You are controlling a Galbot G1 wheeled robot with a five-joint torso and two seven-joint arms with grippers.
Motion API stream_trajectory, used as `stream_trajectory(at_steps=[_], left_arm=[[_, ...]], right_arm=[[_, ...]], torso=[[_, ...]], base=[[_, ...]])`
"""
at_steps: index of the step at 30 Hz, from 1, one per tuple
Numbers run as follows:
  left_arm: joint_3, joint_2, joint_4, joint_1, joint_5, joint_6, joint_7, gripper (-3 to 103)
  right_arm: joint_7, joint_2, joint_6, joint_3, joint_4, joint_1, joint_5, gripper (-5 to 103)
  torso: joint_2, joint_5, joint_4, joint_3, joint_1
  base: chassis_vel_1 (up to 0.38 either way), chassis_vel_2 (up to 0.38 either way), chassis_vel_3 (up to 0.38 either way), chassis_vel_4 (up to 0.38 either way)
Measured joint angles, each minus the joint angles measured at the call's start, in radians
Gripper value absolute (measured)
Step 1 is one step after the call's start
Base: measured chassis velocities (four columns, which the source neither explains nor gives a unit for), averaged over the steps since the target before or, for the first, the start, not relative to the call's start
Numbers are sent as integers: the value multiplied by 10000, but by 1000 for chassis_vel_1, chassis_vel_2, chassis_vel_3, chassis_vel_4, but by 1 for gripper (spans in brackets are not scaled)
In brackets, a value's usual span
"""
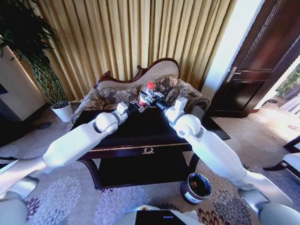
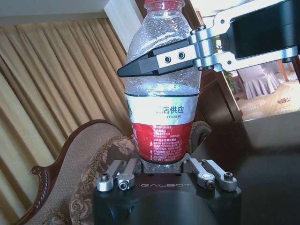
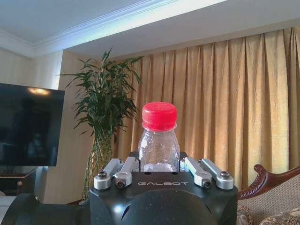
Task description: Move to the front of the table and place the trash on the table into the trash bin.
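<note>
Basically a handover w/ both grippers on the bottle point(image 1: 146, 93), held upright above the far side of the table point(image 1: 140, 129), so best to free one grip fully before swinging toward the trash bin point(image 1: 196, 187) on the floor near-right. Left gripper point(image 2: 160, 165) pinching the labelled lower body between its fingers point(image 2: 118, 179). Right gripper point(image 3: 158, 165) closed round the clear upper part, under the red cap.

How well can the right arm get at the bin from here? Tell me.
Probably yes: the bin stands open on the carpet beside the right arm, nothing over it. But both the right gripper and left gripper flank the bottle above the table.
</note>
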Motion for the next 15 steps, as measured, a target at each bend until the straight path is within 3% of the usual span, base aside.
stream_trajectory(at_steps=[4, 8, 10, 12, 15], left_arm=[[-3, 28, -96, 5, -3, 20, -37, 52], [-52, 67, -334, 88, -77, 64, -48, 62], [-133, 190, -622, 180, -281, 138, 54, 74], [-183, 268, -774, 230, -374, 160, 109, 74], [-546, 625, -1260, 554, -564, 211, 183, 89]], right_arm=[[-40, -146, -1, 51, 3, 41, 87, 32], [-32, -190, -5, 241, -130, 41, 157, 30], [-28, -261, -5, 396, -272, 12, 196, 30], [-28, -316, -5, 476, -334, 0, 230, 29], [-24, -529, -5, 849, -565, -87, 360, 29]], torso=[[-1, -1, 0, 0, 0], [0, 0, -1, 0, 0], [-1, 1, -1, 0, 0], [-1, 1, 0, 0, 0], [-1, 0, 0, 0, 0]], base=[[0, 0, 0, 0], [0, 0, 0, 0], [0, 0, 0, 0], [0, 0, 0, 0], [0, 0, 0, 0]])
